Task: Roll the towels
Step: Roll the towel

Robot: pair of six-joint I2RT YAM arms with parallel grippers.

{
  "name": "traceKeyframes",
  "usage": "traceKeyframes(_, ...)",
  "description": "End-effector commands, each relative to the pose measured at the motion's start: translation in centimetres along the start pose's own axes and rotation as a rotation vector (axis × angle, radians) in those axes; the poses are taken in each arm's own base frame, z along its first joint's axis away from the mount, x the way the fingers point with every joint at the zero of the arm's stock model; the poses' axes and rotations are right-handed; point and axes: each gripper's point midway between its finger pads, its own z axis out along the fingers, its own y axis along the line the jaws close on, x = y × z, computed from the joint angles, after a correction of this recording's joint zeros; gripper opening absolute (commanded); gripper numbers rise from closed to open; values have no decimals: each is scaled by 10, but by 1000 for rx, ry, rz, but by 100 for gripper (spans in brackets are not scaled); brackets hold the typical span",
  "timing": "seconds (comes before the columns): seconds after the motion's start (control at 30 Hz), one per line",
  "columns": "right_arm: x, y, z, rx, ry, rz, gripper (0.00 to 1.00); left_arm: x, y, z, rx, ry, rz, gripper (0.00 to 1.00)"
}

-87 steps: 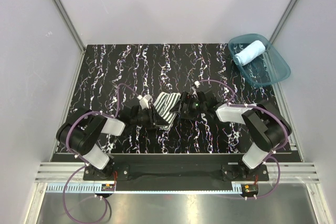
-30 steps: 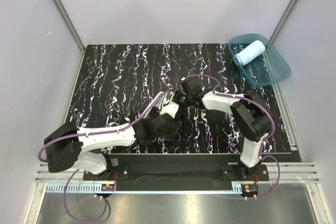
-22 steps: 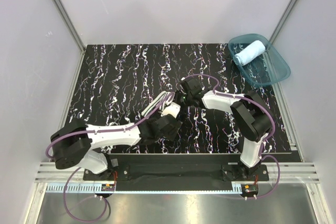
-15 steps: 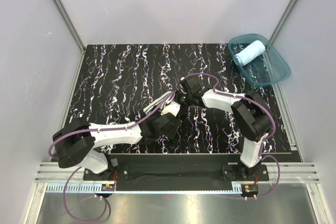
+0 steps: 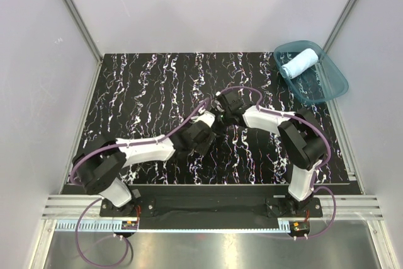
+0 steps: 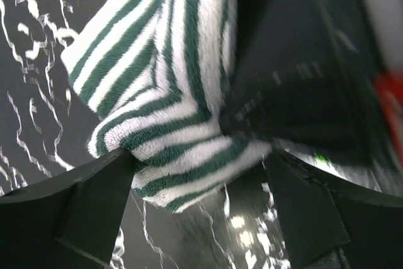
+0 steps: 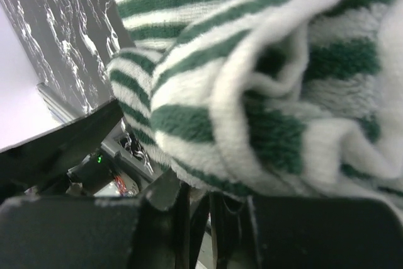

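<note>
Because the striped towel is soft and floppy, we pinch its bunched end with the right gripper at the middle of the table, while the left gripper stands open around the thick fold we should grab.

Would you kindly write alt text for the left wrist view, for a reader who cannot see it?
A bunched green-and-white striped towel sits between the two wide-set dark fingers of the left gripper, with the black marbled table behind it. A dark, blurred part of the other arm covers the towel's right side.
</note>
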Motion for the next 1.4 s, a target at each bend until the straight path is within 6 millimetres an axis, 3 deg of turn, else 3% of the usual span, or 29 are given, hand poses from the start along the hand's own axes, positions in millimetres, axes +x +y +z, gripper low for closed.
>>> traceKeyframes(0.0,54,-27,-11,77,241,27,4,8,4,27,58,85,-2,83)
traceKeyframes(0.2,44,-29,-20,63,244,40,4,20,0,47,132,189,-13,58)
traceKeyframes(0.23,44,-30,-21,63,244,42,4,21,0,49,135,197,-14,46)
traceKeyframes(0.3,43,-31,-22,60,247,44,4,22,-1,51,150,209,-13,42)
traceKeyframes(0.33,43,-32,-21,59,249,46,4,24,-3,51,162,217,-11,31)
traceKeyframes(0.4,43,-35,-19,59,260,49,4,23,-5,52,171,223,-3,21)
traceKeyframes(0.43,43,-36,-19,59,259,50,4,24,-4,52,164,231,1,0)
traceKeyframes(0.5,43,-40,-18,64,265,53,8,24,-3,50,158,240,-7,0)
traceKeyframes(0.6,38,-47,-18,91,253,52,31,32,-7,42,176,288,-46,0)
traceKeyframes(0.63,35,-48,-18,95,245,48,34,39,-8,38,180,322,-55,0)
traceKeyframes(0.7,32,-54,-18,121,237,43,45,46,-17,28,215,365,-115,0)
traceKeyframes(0.83,21,-58,-16,156,216,20,57,52,-36,0,277,388,-190,0)
traceKeyframes(0.97,11,-62,-12,174,198,18,59,50,-68,-25,381,408,-261,0)
traceKeyframes(1.17,-1,-59,-10,185,178,-25,59,36,-109,-47,531,426,-324,0)
traceKeyframes(1.3,-10,-55,-12,186,205,-100,58,17,-121,-57,525,412,-289,1)
traceKeyframes(1.33,-13,-53,-13,185,212,-121,58,13,-117,-56,491,403,-273,10)
traceKeyframes(1.37,-14,-49,-13,170,226,-135,58,13,-104,-52,415,398,-243,27)
